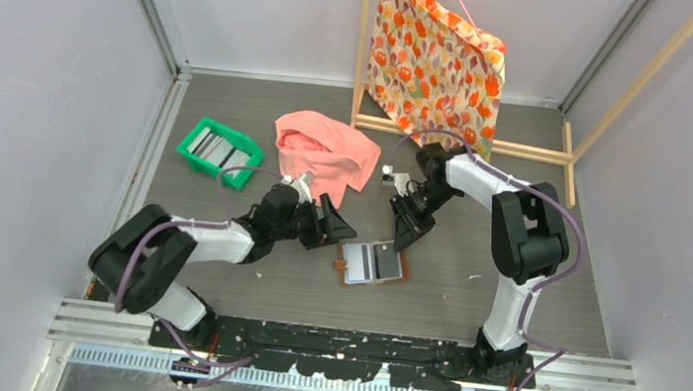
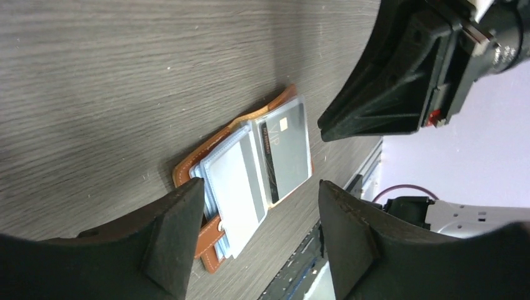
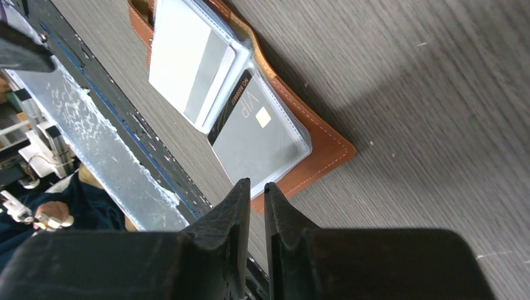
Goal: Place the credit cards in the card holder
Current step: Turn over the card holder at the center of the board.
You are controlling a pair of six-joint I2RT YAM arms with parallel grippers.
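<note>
The card holder (image 1: 342, 267) lies open on the table between my two grippers, brown leather edge (image 2: 185, 167) and snap tab showing. A grey-and-white card (image 2: 237, 181) sits in its left clear pocket, and a dark card marked VIP (image 2: 284, 147) sits in the right one. More credit cards (image 1: 215, 147) lie in the green tray. My left gripper (image 1: 339, 223) hovers at the holder's left end, open and empty (image 2: 259, 187). My right gripper (image 1: 407, 241) hangs just above the holder's far right edge (image 3: 319, 156), fingers nearly together (image 3: 256, 184) with nothing between them.
The green tray (image 1: 191, 148) stands at the far left. A pink cloth (image 1: 328, 153) lies behind the holder. A flowered cloth (image 1: 436, 62) hangs on a wooden frame at the back. The arms' base rail (image 1: 345, 340) runs along the near edge.
</note>
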